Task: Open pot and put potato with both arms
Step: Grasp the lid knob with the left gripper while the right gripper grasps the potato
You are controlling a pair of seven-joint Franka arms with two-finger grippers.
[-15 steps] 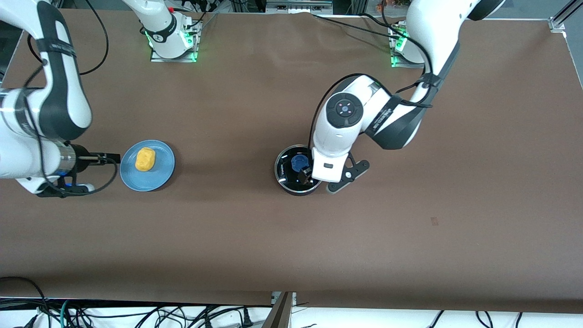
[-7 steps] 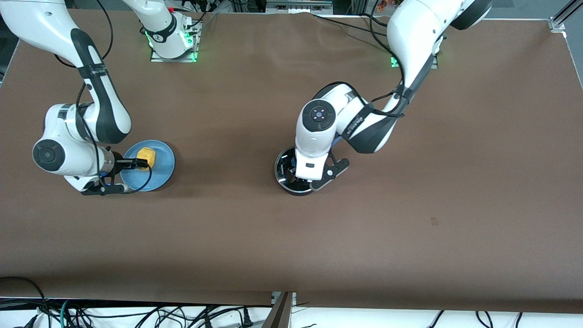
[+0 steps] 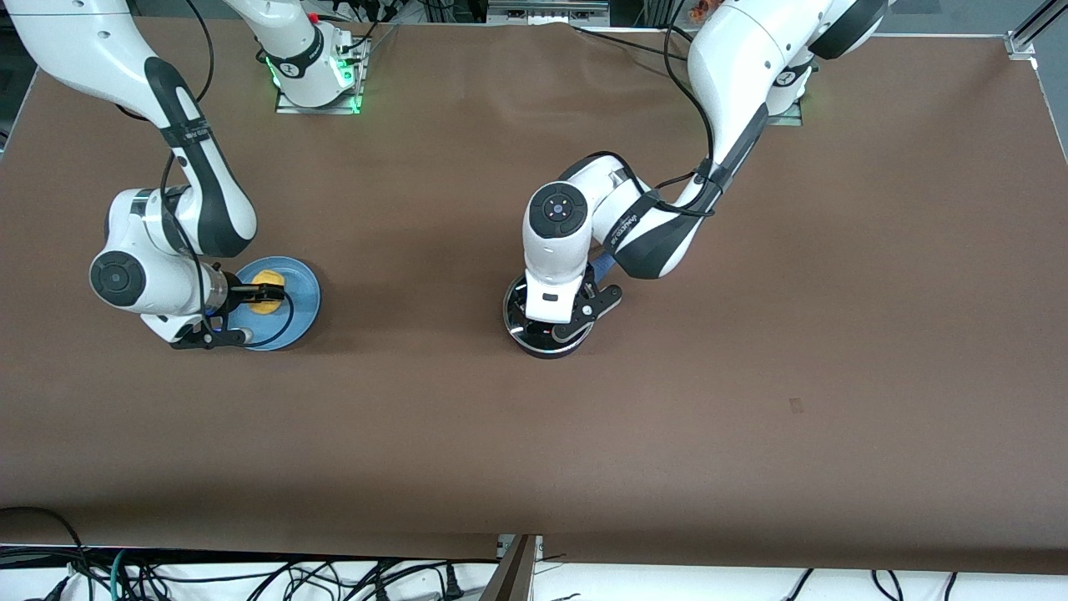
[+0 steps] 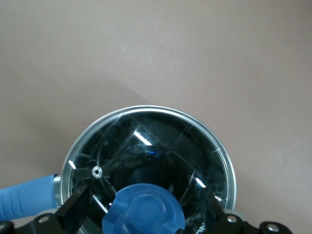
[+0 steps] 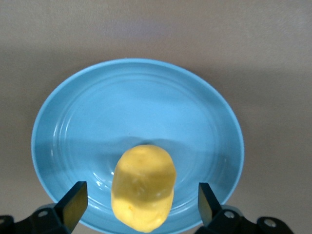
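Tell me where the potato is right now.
The potato lies on the blue plate toward the right arm's end of the table, between the open fingers of the right gripper.

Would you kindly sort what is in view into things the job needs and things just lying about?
Needed:
- round black pot with glass lid and blue knob
- lumpy yellow potato
- left hand, open over the knob
- right hand, open around the potato

Lying about:
- flat light-blue plate under the potato
- cables past the table's edge

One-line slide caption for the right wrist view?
Right gripper open over the blue plate, fingers either side of the yellow potato lying on it, not yet closed.
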